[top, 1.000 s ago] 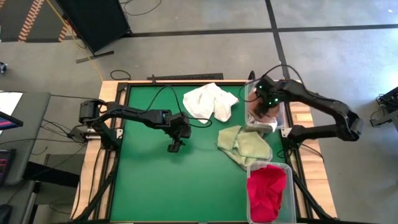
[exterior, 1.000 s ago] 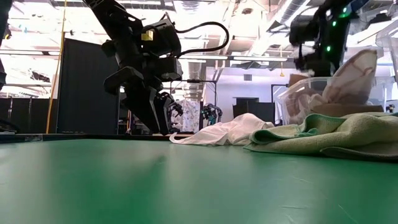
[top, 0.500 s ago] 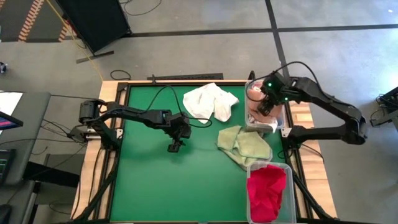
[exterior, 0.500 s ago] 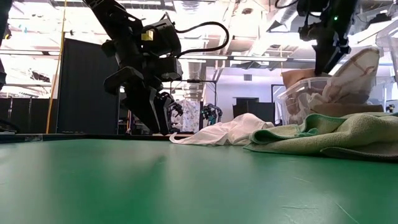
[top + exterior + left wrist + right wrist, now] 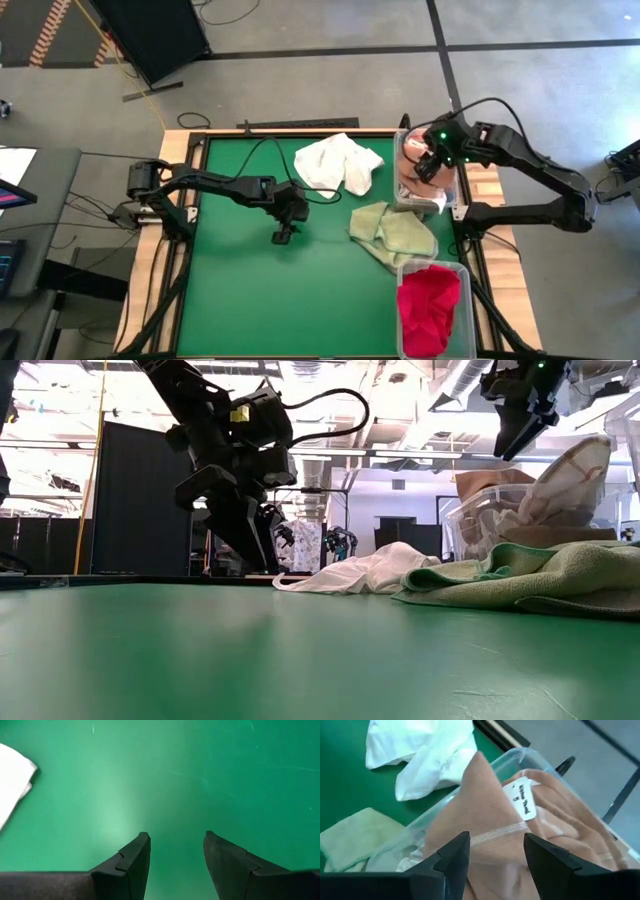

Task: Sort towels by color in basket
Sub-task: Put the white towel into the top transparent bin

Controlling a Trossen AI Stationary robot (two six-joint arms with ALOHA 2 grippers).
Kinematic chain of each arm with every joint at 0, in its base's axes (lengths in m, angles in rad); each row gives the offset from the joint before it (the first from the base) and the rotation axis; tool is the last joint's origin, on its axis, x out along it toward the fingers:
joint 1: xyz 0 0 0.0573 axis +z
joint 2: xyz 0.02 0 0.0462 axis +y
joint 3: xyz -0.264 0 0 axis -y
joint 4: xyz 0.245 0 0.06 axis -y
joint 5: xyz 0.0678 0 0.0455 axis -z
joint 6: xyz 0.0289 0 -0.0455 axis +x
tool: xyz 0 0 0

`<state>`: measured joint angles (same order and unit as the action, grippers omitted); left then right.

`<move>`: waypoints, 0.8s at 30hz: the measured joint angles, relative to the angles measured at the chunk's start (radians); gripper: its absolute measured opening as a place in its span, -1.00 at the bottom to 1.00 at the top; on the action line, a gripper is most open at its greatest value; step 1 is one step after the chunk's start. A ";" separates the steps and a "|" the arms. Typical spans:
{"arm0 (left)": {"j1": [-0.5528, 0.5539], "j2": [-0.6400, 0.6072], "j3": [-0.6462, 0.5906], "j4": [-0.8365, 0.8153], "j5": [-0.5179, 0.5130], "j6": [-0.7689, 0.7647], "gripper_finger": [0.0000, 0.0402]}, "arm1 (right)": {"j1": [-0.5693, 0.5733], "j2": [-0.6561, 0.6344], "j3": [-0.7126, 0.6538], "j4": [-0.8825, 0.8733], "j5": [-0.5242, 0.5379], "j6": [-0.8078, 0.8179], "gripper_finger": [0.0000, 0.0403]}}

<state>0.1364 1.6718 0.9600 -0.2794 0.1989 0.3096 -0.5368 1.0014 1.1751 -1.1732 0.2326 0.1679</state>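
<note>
The right gripper [image 5: 428, 165] is held open and empty above the tan towel [image 5: 485, 845] heaped in a clear bin [image 5: 402, 140], its white tag [image 5: 520, 800] reading "Kitchen Towel 5"; the left gripper [image 5: 283, 237] is parted, empty, over green table [image 5: 250, 290].

The worktop [image 5: 250, 290] is green with a wooden edge. It stands on a grey floor [image 5: 330, 25] marked with dark lines. A big black panel [image 5: 150, 30] stands past the far left corner. In the low view, the ceiling [image 5: 400, 400] has bright lights and pipes, and a dark screen [image 5: 135, 500] stands behind.
</note>
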 joint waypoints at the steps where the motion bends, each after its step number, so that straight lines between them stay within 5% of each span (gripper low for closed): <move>1: 0.000 0.000 0.000 0.005 0.000 0.000 -0.13 | 0.004 -0.001 0.000 0.005 0.009 0.000 0.05; 14: 0.017 0.000 0.000 0.113 -0.089 0.034 -0.13 | 0.248 0.022 0.001 0.305 0.004 -0.041 -0.06; 24: 0.029 0.000 0.000 0.113 -0.073 0.028 -0.13 | 0.409 0.190 0.001 0.384 0.001 -0.072 0.04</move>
<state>0.1649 1.6714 0.9600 -0.1661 0.1258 0.3373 -0.1279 1.1913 1.1759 -0.7892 0.2341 0.0956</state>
